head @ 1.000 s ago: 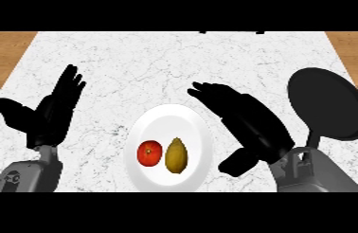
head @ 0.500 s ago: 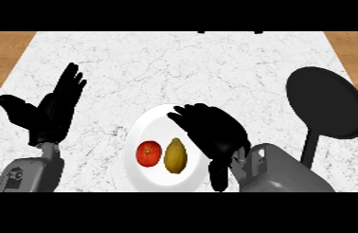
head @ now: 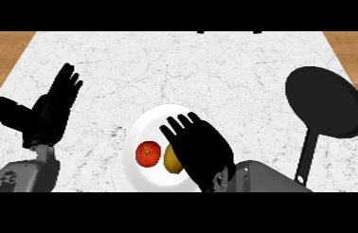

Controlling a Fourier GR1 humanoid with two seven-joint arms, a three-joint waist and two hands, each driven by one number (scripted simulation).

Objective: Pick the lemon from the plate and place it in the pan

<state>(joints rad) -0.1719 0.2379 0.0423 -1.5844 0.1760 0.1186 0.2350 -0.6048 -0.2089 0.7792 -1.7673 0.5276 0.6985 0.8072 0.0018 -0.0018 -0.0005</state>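
lemon not yet picked

my right hand (head: 199,149) hangs over the plate (head: 149,125), lower middle, fingers spread, holding nothing. the lemon (head: 171,161) lies there beside a tomato (head: 147,154), half under my palm. grasping and carrying it to the pan (head: 321,102) at right are left. my left hand (head: 52,109) rests open, far left.

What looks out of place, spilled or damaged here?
Nothing stands out. The lemon and a red fruit lie on the plate; the pan sits empty at the right. The right hand is open over the lemon; the left hand rests at the left.
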